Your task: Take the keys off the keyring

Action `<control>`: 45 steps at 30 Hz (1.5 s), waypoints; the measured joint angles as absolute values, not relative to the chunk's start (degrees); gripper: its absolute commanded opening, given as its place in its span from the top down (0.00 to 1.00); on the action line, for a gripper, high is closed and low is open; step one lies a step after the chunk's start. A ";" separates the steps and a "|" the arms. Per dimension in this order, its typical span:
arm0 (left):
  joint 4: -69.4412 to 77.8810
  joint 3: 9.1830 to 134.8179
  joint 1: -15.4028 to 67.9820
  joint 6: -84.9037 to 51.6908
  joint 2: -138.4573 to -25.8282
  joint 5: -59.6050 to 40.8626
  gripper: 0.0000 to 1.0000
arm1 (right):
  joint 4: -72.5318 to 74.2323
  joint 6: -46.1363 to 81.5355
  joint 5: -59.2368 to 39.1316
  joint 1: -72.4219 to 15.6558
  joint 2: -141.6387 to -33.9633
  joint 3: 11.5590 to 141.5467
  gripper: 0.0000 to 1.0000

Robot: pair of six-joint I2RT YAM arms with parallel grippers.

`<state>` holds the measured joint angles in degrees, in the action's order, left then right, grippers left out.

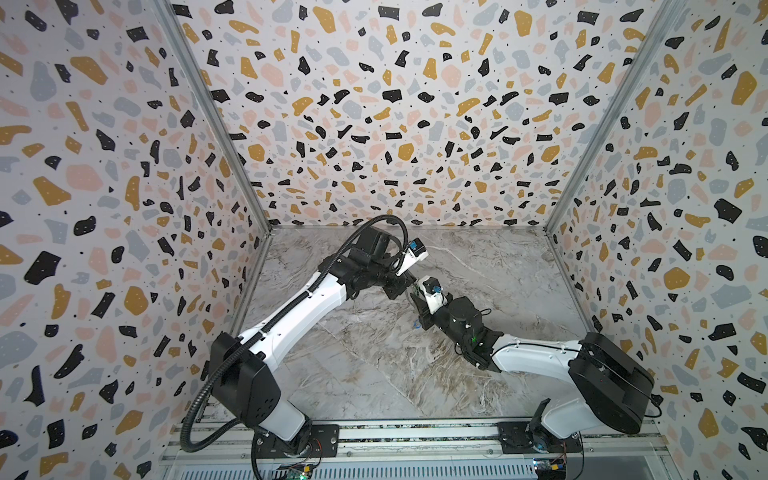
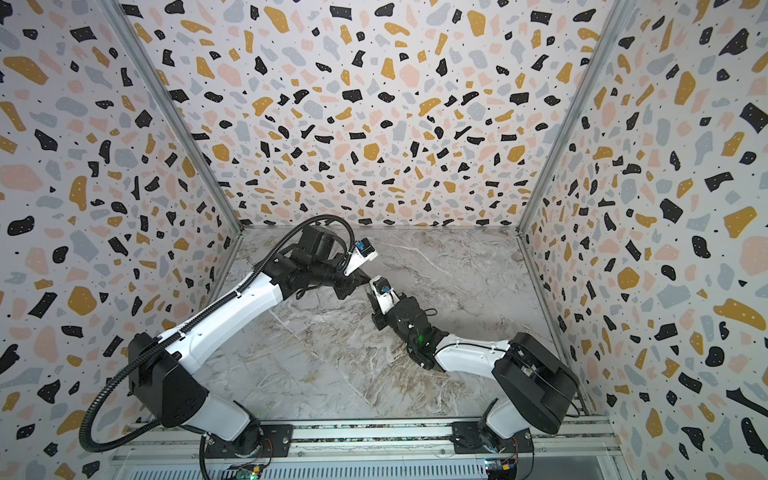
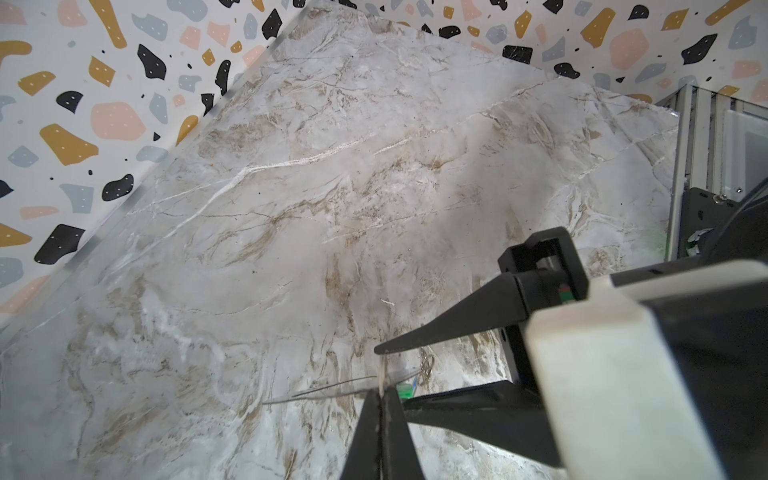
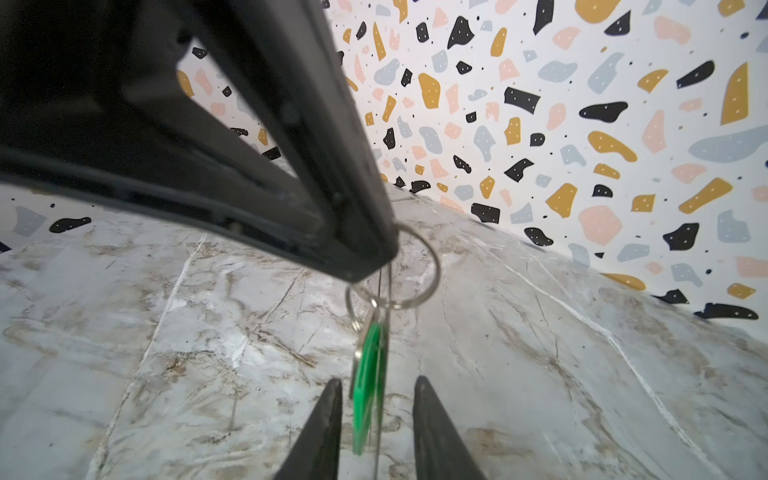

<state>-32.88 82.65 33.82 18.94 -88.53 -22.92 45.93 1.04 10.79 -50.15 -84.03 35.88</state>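
Left fingers (image 3: pixel 395 436) are clamped shut on the keyring (image 3: pixel 381 374), which is seen edge-on as a thin tan strip in the left wrist view. At their tips a wire ring (image 4: pixel 435 270) is hung, and the green key (image 4: pixel 368 374) is suspended below it over the table (image 4: pixel 166 332). Right fingers (image 4: pixel 432 415) are held apart around the green key, with a gap left on each side.

**Tabletop** (image 1: pixel 374 374): flat slab with a grey-white marble pattern, tan veining and thin white streaks. It extends back from the aluminium rail (image 1: pixel 415 440) along its front edge.
**Lying on it:** one tiny blue item, possibly the blue key (image 1: pixel 417 326), mid-slab and well apart from the rail.
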 measured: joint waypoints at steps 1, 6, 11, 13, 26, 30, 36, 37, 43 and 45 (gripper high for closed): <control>-33.41 82.91 33.82 19.33 -88.60 -22.81 1.00 | 46.26 0.14 10.44 -50.15 -83.22 35.00 0.58; -35.09 84.42 33.82 21.08 -88.90 -22.31 1.00 | 45.60 -6.04 5.34 -49.36 -77.08 31.75 0.53; -36.47 84.64 33.87 23.55 -88.97 -22.22 1.00 | 41.50 -10.90 -6.63 -42.65 -70.89 31.81 0.59; -36.99 84.66 33.95 24.88 -88.97 -22.17 1.00 | 40.01 -11.62 -12.58 -38.06 -69.34 32.27 0.60; -43.00 86.32 36.53 33.30 -89.01 -17.52 1.00 | 29.78 -15.27 -43.00 -26.33 -74.61 41.67 0.67; -45.17 88.12 36.97 35.05 -89.30 -17.19 1.00 | 30.76 -13.45 -48.56 -26.00 -77.03 41.67 0.71; -47.59 89.95 38.02 37.56 -89.30 -16.75 1.00 | 34.02 -10.37 -51.94 -26.04 -78.63 41.32 0.72; -48.05 90.02 38.11 37.91 -89.30 -16.62 1.00 | 35.11 -10.00 -52.29 -26.09 -78.63 41.10 0.73; -49.54 90.04 39.05 39.48 -89.27 -15.49 1.00 | 37.17 -9.10 -53.15 -27.29 -78.78 40.62 0.74; -49.69 90.02 39.48 39.97 -89.27 -15.14 1.00 | 37.80 -8.97 -53.12 -27.94 -79.13 40.60 0.74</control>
